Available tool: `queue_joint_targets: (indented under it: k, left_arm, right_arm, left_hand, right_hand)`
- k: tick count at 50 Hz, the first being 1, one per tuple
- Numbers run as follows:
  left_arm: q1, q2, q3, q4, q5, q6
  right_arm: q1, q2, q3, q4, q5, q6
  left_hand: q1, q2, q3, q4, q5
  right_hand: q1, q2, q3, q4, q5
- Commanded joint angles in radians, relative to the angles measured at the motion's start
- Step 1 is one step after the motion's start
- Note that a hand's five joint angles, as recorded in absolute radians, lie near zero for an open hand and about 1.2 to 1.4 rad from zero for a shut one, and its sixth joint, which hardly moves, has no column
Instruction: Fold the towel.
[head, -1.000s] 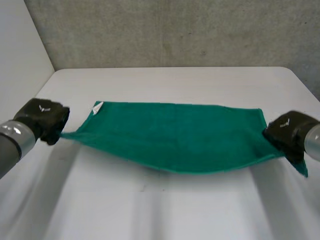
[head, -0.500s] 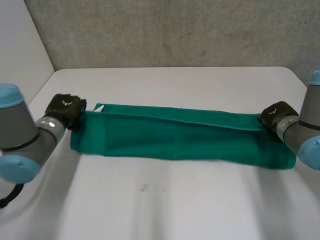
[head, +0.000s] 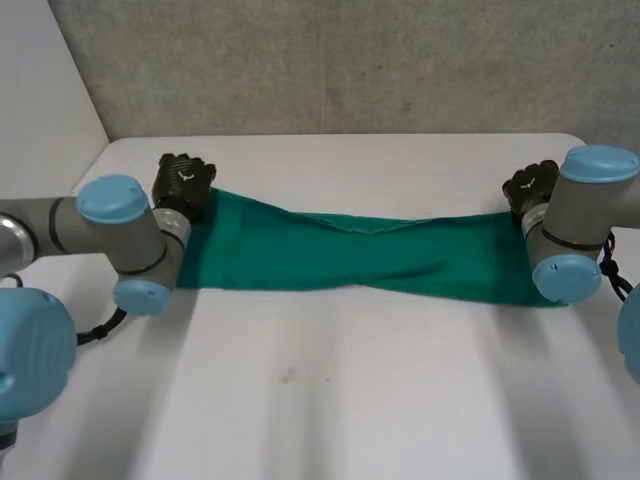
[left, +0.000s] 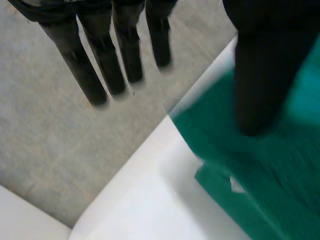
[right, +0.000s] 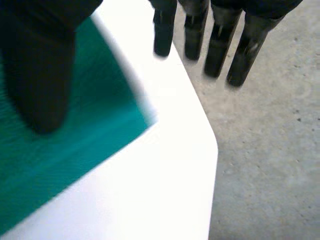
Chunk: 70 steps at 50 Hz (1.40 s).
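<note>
Towel (head: 360, 262) lying between left hand (head: 183, 184) and right hand (head: 530, 186)

White table (head: 330, 400) underneath. Green towel: a long rumpled band, one end at each hand. Left hand released, fingers (left: 100, 65) straight, thumb above the towel's end. Right hand released too, fingers (right: 215, 45) straight beyond the towel's corner, thumb above the cloth.

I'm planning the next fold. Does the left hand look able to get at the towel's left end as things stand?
Probably yes: the left hand sits right at the towel's left end, fingers straight, thumb over the cloth, and nothing lies between them.
</note>
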Motion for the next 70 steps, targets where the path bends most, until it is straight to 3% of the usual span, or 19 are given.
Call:
queue_joint_targets:
  k: [1, 3, 6, 14, 17, 18, 22, 28, 35, 41, 43, 44, 45, 48, 56, 57, 63, 68, 70]
  left_arm:
    - [-0.034, 0.002, -0.080, 0.159, 0.021, 0.012]
    - [-0.049, 0.057, -0.158, 0.275, 0.020, 0.012]
    - [-0.052, 0.091, -0.189, 0.311, 0.010, 0.011]
    - [-0.055, 0.237, -0.310, 0.286, 0.001, -0.012]
    - [-0.054, 0.342, -0.407, 0.221, -0.011, -0.080]
    - [-0.054, 0.383, -0.439, 0.176, -0.010, -0.123]
    - [-0.048, 0.465, -0.503, 0.045, -0.010, -0.247]
    - [-0.034, 0.529, -0.552, -0.117, 0.000, -0.394]
    - [-0.025, 0.557, -0.620, -0.165, 0.003, -0.437]
    - [-0.023, 0.557, -0.638, -0.149, 0.003, -0.437]
    - [-0.023, 0.557, -0.643, -0.145, 0.003, -0.437]
    - [-0.023, 0.557, -0.643, -0.143, 0.003, -0.437]
    - [-0.022, 0.557, -0.645, -0.143, 0.003, -0.437]
    - [-0.020, 0.559, -0.646, -0.143, 0.003, -0.437]
    - [-0.012, 0.582, -0.649, -0.143, 0.004, -0.437]
    - [-0.012, 0.592, -0.652, -0.145, 0.004, -0.437]
    - [-0.011, 0.631, -0.680, -0.146, 0.006, -0.437]
    - [-0.011, 0.652, -0.703, -0.143, 0.004, -0.437]
    - [-0.009, 0.658, -0.711, -0.143, 0.004, -0.437]
  right_arm:
    - [-0.003, -0.005, -0.008, -0.004, 0.042, 0.049]
    - [-0.006, -0.054, 0.009, 0.002, 0.043, 0.112]
    - [-0.015, -0.160, 0.067, 0.005, 0.034, 0.210]
    - [-0.026, -0.405, 0.302, 0.034, -0.067, 0.348]
    - [-0.032, -0.427, 0.327, 0.045, -0.084, 0.351]
    - [-0.079, -0.493, 0.427, 0.102, -0.154, 0.357]
    - [-0.115, -0.530, 0.515, 0.175, -0.203, 0.385]
    - [-0.144, -0.526, 0.568, 0.204, -0.230, 0.420]
    - [-0.195, -0.464, 0.609, 0.148, -0.299, 0.431]
    - [-0.225, -0.355, 0.591, 0.083, -0.299, 0.422]
    - [-0.238, -0.348, 0.585, 0.083, -0.294, 0.417]
    - [-0.244, -0.346, 0.580, 0.085, -0.293, 0.416]
    - [-0.254, -0.338, 0.571, 0.083, -0.289, 0.416]
    - [-0.277, -0.337, 0.569, 0.066, -0.276, 0.419]
    - [-0.316, -0.435, 0.563, -0.044, -0.119, 0.316]
    - [-0.316, -0.456, 0.542, -0.043, -0.092, 0.204]
    - [-0.288, -0.464, 0.483, -0.052, -0.090, -0.030]
    - [-0.056, -0.458, 0.382, -0.054, -0.127, -0.055]
    - [0.055, -0.457, 0.344, -0.052, -0.189, -0.057]
  left_hand:
    - [-0.468, -0.576, -0.577, -0.575, -0.547]
    - [-0.468, -0.577, -0.578, -0.575, -0.548]
    - [-0.468, -0.577, -0.578, -0.575, -0.548]
    - [-0.468, -0.577, -0.578, -0.575, -0.548]
    - [-0.468, -0.577, -0.578, -0.575, -0.548]
    - [-0.468, -0.577, -0.578, -0.575, -0.548]
    - [-0.468, -0.576, -0.577, -0.575, -0.547]
    - [-0.465, -0.574, -0.574, -0.572, -0.544]
    - [-0.468, -0.576, -0.577, -0.575, -0.547]
    - [-0.468, -0.576, -0.577, -0.575, -0.547]
    - [-0.468, -0.576, -0.577, -0.575, -0.547]
    - [-0.468, -0.576, -0.577, -0.575, -0.547]
    - [-0.468, -0.576, -0.577, -0.575, -0.547]
    - [-0.468, -0.576, -0.577, -0.575, -0.547]
    - [-0.468, -0.577, -0.578, -0.575, -0.548]
    - [-0.468, -0.576, -0.577, -0.575, -0.547]
    - [-0.468, -0.576, -0.577, -0.575, -0.547]
    - [-0.468, -0.577, -0.578, -0.575, -0.548]
    - [-0.468, -0.577, -0.578, -0.575, -0.548]
  right_hand:
    - [-0.105, -0.178, -0.185, -0.190, -0.202]
    - [-0.105, -0.178, -0.185, -0.190, -0.202]
    - [-0.105, -0.178, -0.185, -0.190, -0.202]
    - [-0.105, -0.178, -0.185, -0.190, -0.202]
    - [-0.105, -0.178, -0.185, -0.190, -0.202]
    - [-0.105, -0.178, -0.185, -0.190, -0.202]
    - [-0.105, -0.178, -0.185, -0.190, -0.202]
    - [-0.089, -0.162, -0.169, -0.173, -0.186]
    - [0.204, 0.131, 0.124, 0.120, 0.107]
    - [0.553, 0.480, 0.474, 0.469, 0.457]
    - [0.568, 0.495, 0.489, 0.484, 0.472]
    - [0.632, 0.559, 0.553, 0.548, 0.536]
    - [1.092, 1.019, 1.013, 1.008, 0.996]
    - [1.116, 1.044, 1.037, 1.032, 1.020]
    - [1.116, 1.044, 1.037, 1.032, 1.020]
    - [1.116, 1.044, 1.037, 1.032, 1.020]
    - [1.116, 1.044, 1.037, 1.032, 1.020]
    - [1.116, 1.044, 1.037, 1.032, 1.020]
    - [1.116, 1.044, 1.037, 1.032, 1.020]
